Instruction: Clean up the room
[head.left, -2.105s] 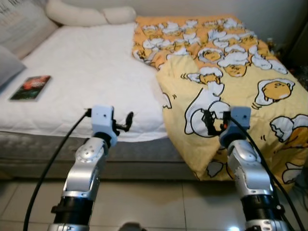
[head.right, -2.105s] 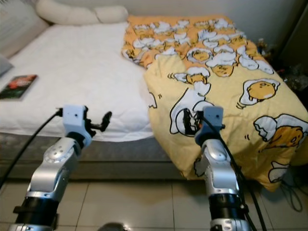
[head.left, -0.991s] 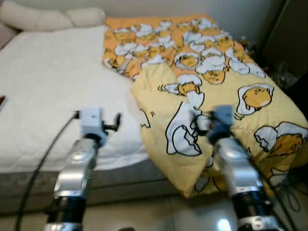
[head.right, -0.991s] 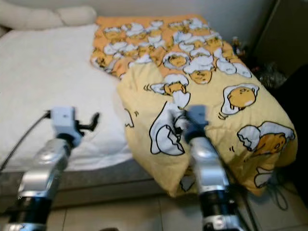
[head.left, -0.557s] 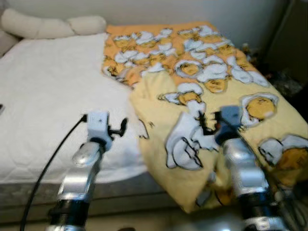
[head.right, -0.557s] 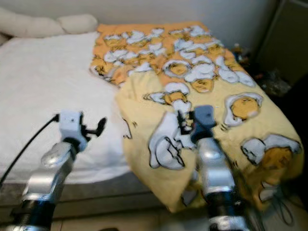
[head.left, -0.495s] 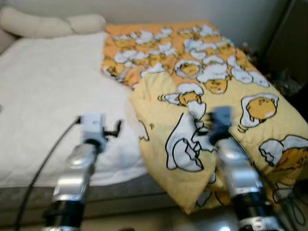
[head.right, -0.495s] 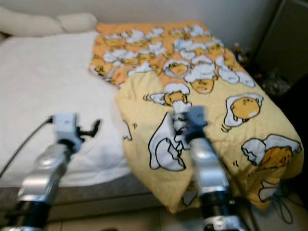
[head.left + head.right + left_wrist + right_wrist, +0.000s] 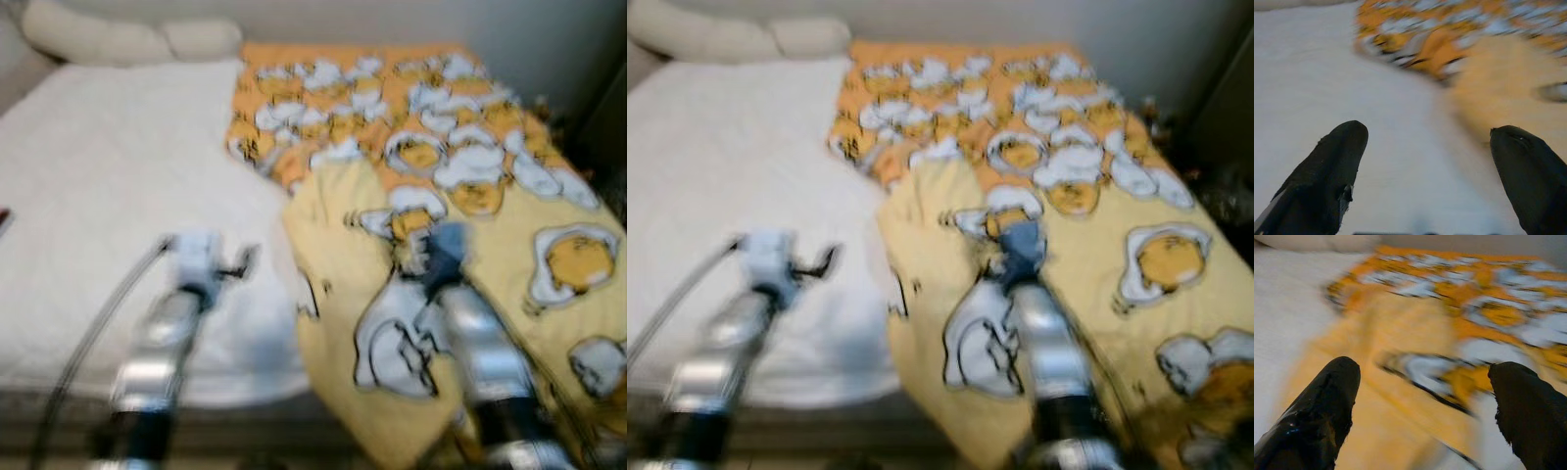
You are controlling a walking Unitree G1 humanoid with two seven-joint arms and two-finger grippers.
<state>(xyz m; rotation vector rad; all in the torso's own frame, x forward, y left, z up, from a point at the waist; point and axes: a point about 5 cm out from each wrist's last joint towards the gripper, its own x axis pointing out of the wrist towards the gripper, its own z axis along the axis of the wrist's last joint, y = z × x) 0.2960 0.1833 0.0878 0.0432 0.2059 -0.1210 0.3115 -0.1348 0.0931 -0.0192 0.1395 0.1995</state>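
**Robot at the bedside, quilt under its right arm**

The yellow egg-print quilt (image 9: 460, 196) lies heaped over the right half of the bed (image 9: 108, 196), running lengthwise from the near edge, where it droops over the side, to the far wall. Its folded-back corner sits just ahead of the right gripper (image 9: 1422, 396), so that arm looks the nearer one for taking hold. The right gripper's fingers (image 9: 1322, 406) are spread wide above the cloth, grasping nothing. The left gripper (image 9: 1425, 161) hangs over the bare white sheet, the quilt's edge further to its right; it too is spread and empty. Everything is blurred.
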